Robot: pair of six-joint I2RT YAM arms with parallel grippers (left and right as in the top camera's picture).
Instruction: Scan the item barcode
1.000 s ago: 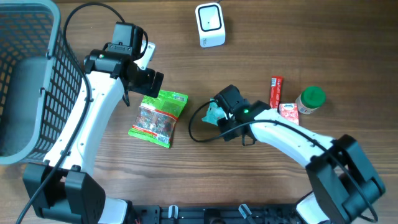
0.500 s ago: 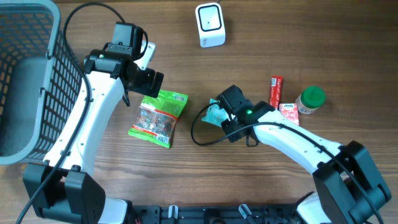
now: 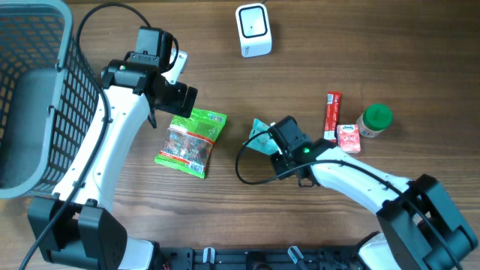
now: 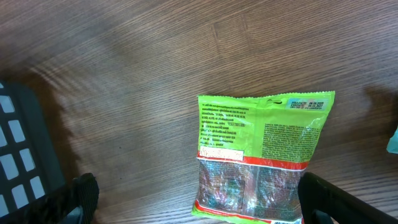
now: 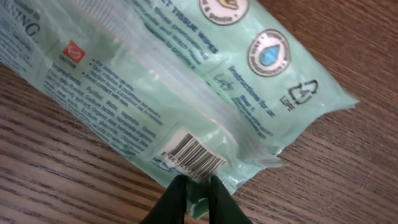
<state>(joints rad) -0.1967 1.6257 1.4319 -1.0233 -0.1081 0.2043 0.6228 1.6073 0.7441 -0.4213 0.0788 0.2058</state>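
Now right gripper [image 5: 193, 198] pinches tissue wipes pack [image 5: 155, 87] by film edge just below barcode [image 5: 194, 155]; pack likely light, floppy, slippery, so the sealed edge looks the safest hold. Left gripper [image 4: 199, 196] gapes wide, empty.

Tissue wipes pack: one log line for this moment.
right gripper: shut on tissue wipes pack edge | left gripper: open by snack bag | barcode scanner: apart

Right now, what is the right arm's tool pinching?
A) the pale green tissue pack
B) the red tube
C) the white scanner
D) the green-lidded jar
A: in the wrist view the right tool is closed on the edge of the pale green tissue pack, just below its barcode.
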